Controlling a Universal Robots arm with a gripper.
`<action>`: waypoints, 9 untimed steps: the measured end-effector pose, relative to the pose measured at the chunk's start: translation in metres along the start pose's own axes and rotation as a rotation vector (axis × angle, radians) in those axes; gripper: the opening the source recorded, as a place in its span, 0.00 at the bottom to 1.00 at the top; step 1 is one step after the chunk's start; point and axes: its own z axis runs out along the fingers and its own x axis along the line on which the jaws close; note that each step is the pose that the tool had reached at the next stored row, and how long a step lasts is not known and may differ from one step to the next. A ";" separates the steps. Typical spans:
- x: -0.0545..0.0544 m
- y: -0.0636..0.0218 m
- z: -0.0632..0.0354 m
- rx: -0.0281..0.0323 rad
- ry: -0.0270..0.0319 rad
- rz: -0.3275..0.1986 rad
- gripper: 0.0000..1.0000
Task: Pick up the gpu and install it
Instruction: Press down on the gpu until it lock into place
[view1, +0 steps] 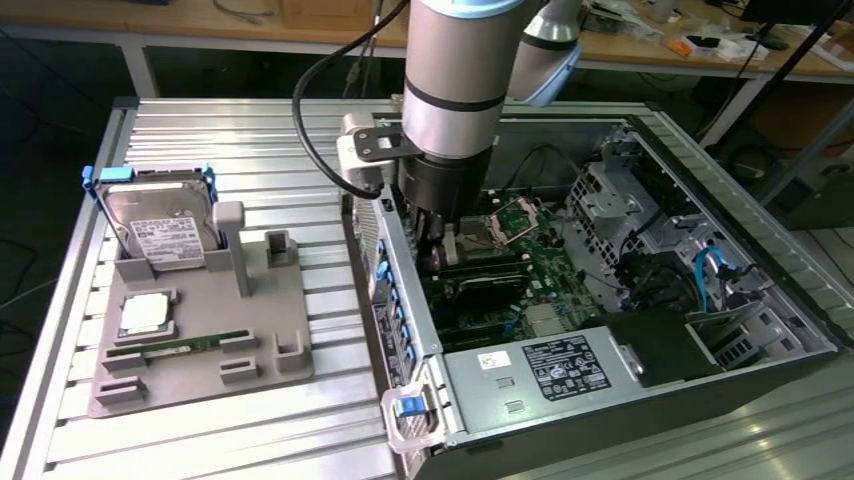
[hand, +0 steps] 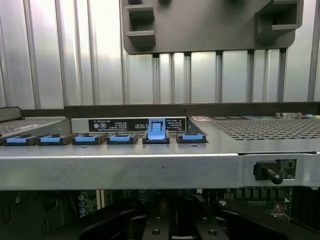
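My gripper (view1: 434, 248) reaches down inside the open computer case (view1: 747, 300), close to its rear wall on the exterior view's left. Right below it a thin dark card, the gpu (view1: 483, 277), stands on edge across the green motherboard (view1: 541, 250). The fingers are shut and hold nothing. In the wrist view the dark gripper (hand: 175, 227) hangs just inside the case's rear wall (hand: 150, 170). One blue slot clip (hand: 156, 131) stands raised among the flat ones.
On the exterior view's left a grey fixture (view1: 200, 345) holds a hard drive (view1: 160, 235), a processor (view1: 144, 315) and a memory stick (view1: 180, 348). The power supply (view1: 547, 370) fills the case's near end. Drive cages and cables (view1: 707, 270) crowd its right side.
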 end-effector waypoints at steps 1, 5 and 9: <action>0.000 -0.0008 -0.0002 -0.0005 0.0002 0.000 0.11; 0.000 -0.0050 -0.0036 -0.0066 0.0009 0.003 0.11; 0.000 -0.0062 -0.0096 -0.0079 0.0004 0.004 0.11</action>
